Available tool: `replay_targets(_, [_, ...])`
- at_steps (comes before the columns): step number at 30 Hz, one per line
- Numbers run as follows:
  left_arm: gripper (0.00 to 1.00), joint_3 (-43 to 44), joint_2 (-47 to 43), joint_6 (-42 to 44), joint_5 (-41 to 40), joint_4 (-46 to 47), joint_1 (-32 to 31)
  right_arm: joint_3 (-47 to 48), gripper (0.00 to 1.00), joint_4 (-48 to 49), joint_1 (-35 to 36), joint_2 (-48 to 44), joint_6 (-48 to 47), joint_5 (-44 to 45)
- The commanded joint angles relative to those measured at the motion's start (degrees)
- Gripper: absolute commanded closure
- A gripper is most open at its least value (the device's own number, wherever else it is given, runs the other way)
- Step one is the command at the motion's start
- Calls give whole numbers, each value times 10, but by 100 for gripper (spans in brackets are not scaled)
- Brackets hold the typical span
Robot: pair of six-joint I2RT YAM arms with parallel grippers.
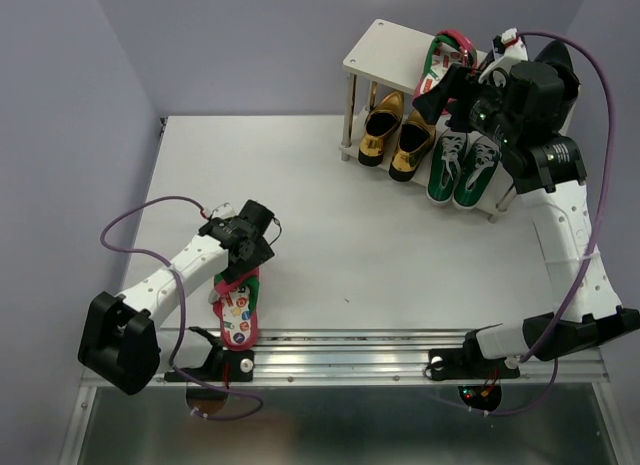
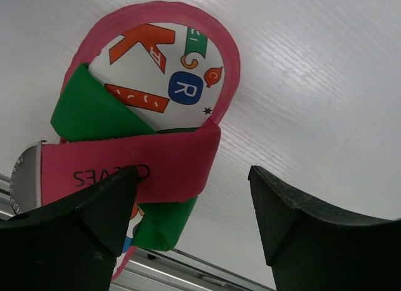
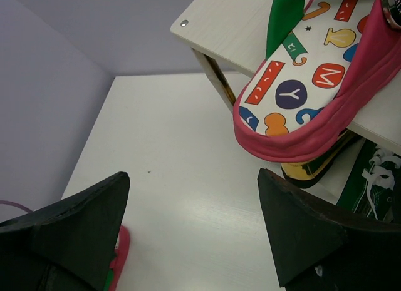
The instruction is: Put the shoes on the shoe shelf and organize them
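One red-pink flip-flop lies flat on the table near the front edge, its letter-printed footbed and pink and green straps filling the left wrist view. My left gripper hangs open just above its strap, one finger overlapping the pink band. The matching flip-flop rests on the shoe shelf's cream top board, its heel overhanging the board's edge. My right gripper stands open beside that heel with nothing between its fingers. Gold loafers and green sneakers stand on the shelf's lower board.
A metal rail runs along the table's near edge, close to the table flip-flop. Purple walls close in the left and back. A black pointed shape shows behind my right arm, mostly hidden. Thin shelf legs stand beside the gold loafers.
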Motion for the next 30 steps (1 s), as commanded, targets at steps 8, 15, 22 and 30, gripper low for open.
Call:
replay_targets(8, [17,33,55,-51,-114,-84,-33,-6,11,25,3,-5,8,-9])
replay_targets(15, [38,29,98,-31,-117,-68,-40,-4,11,28,3,1,10,-11])
replay_targets(22, [100,84,99,22,-126,-43,-40,3,11,21,3,-2,8,-5])
replay_targets(30, [100,204,125,198,-177,34,-48,2,11,18,3,-5,9,-2])
